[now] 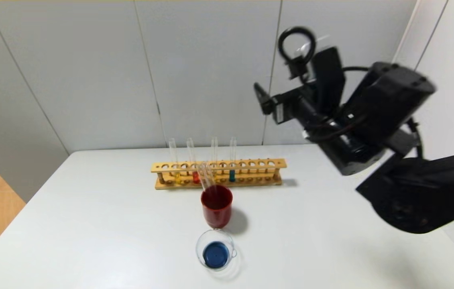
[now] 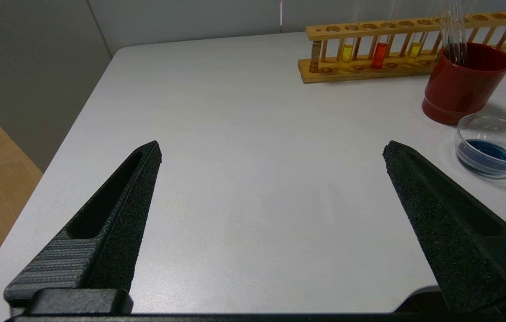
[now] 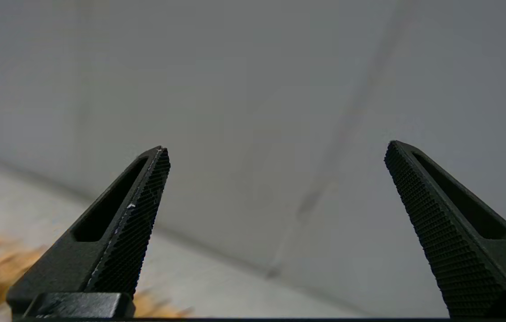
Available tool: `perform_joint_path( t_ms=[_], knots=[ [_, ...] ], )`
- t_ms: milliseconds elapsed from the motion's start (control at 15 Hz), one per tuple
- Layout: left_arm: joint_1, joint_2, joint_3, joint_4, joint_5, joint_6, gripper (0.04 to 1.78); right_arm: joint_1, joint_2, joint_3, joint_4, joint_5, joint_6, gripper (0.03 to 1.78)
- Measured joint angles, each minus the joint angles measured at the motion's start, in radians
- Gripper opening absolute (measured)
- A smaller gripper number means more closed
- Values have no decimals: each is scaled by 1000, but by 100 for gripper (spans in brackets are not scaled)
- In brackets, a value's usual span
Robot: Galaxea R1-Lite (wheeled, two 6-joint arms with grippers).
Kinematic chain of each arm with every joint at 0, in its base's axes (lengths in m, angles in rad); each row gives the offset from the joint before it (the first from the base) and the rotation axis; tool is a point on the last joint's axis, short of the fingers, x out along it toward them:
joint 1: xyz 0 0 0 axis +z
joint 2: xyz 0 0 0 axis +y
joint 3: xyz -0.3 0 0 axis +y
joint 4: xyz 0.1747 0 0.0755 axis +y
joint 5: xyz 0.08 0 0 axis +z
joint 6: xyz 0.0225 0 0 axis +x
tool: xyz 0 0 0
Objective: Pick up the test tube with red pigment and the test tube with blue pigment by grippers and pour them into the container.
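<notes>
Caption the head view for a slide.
Raised right gripper open above table; blue liquid in beaker before red cup and rack.

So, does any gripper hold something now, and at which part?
Nothing is held. The right gripper, raised above the table, is open and empty; the left gripper, well above the table, is open and empty too.

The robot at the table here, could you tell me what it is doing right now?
Nothing is held at the moment. The right pincer is open and raised above the table, facing the wall. The left pincer is open, well above the table. The glass container holds blue liquid, empty tubes stand in the red cup, and a red tube sits in the rack.
</notes>
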Motion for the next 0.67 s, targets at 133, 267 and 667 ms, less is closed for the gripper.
perform_joint_path(
  t_ms=[133, 267, 667],
  knots=[
    [0, 0, 0, 0, 0, 1, 175, -69, -167, 29, 47, -22, -76, 175],
    [0, 0, 0, 0, 0, 1, 175, -146, -369, 63, 158, -44, -116, 175],
    [0, 0, 0, 0, 0, 0, 175, -305, -1018, 103, 809, -146, -156, 175]
  ],
)
